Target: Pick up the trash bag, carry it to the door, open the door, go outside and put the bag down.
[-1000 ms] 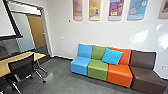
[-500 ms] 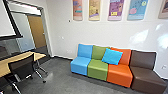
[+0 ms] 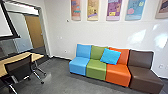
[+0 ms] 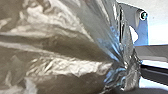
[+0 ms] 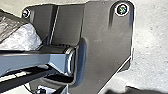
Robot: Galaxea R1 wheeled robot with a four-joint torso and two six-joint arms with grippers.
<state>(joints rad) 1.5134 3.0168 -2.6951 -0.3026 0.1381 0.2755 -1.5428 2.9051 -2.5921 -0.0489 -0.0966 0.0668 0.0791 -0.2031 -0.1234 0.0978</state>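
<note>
Left gripper (image 4: 126, 72): closed on the gathered neck of the trash bag (image 4: 62, 50); right gripper: state cannot be determined. Pickup is judged complete (robot indoors, coloured seats (image 3: 97, 68) ahead). Remaining: open exit door, go outside, deposit bag.

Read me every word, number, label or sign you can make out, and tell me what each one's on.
No text can be read.
Wall posters: patches and marks too small to read.
Trash bag: no lettering I can make out.
Blue throw pillow: none seen.
</note>
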